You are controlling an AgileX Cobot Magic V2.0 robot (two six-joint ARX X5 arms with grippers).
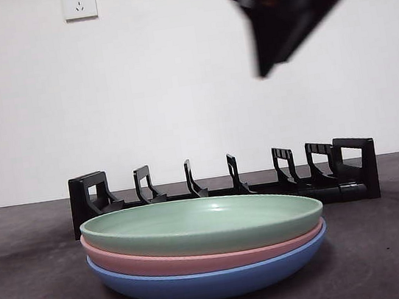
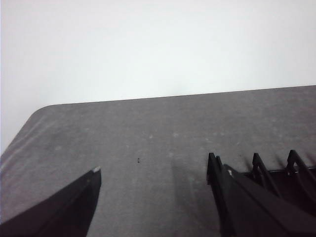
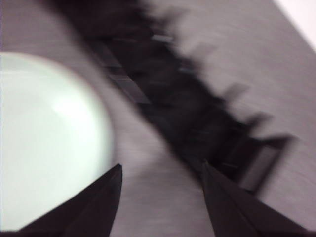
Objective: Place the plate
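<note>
green plate (image 1: 202, 223) — tops stack | right pincer (image 3: 160, 175) — agape, above rack (image 1: 223, 187)

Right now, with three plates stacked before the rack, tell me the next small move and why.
Probably swing the right gripper off to the right, away from the plates. Its jaws are open and empty, it hangs blurred above the black rack, and the green plate is on top of the stack, ungrasped.

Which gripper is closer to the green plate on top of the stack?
The right. The right gripper hangs open above the rack, the green plate just beside its jaws. The left gripper is open beyond the rack's end, no plate in view.
</note>
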